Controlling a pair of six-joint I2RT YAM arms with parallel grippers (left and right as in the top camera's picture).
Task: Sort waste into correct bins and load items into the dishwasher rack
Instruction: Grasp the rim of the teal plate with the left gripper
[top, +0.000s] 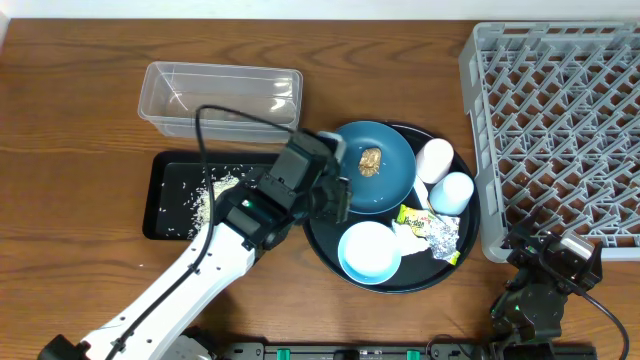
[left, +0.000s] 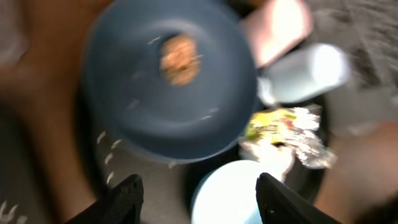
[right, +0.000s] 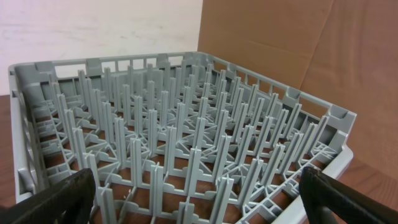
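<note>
Bearings: clock face laid on the table as seen from above, 12 o'clock at the far edge.
Round black tray (top: 322, 252): table centre, carrying crockery and wrappings.
Dark-blue plate (top: 392, 182): 11 o'clock on the round tray, lying flat, with a brown food lump (top: 371, 160) near its middle.
White cup (top: 435, 158): 2 o'clock on the round tray, touching the light-blue cup (top: 452, 192) at 3 o'clock.
Pale-blue bowl (top: 369, 251): 6 o'clock on the round tray, mouth upward.
Wrappings: yellow-green wrapper (top: 412, 214), silver foil (top: 443, 236) and white tissue (top: 408, 238) are bunched together at 4 o'clock, between bowl and cups.
Black rectangular tray (top: 165, 215): near the round tray's 9 o'clock side; rice (top: 205, 195) is scattered over its 3 o'clock half.
Clear tub (top: 220, 97): just beyond the rectangular tray, toward 12 o'clock.
Dishwasher rack (top: 560, 120): table's 3 o'clock side, just beside the round tray.
Left gripper (top: 338, 195): released; fingers (left: 127, 198) are spread wide with nothing clamped. It hovers at the plate's 8 o'clock edge. The wrist view is blurred.
Right gripper (right: 196, 186): released, jaws wide apart and empty, at the table's 5 o'clock corner, facing the rack.
</note>
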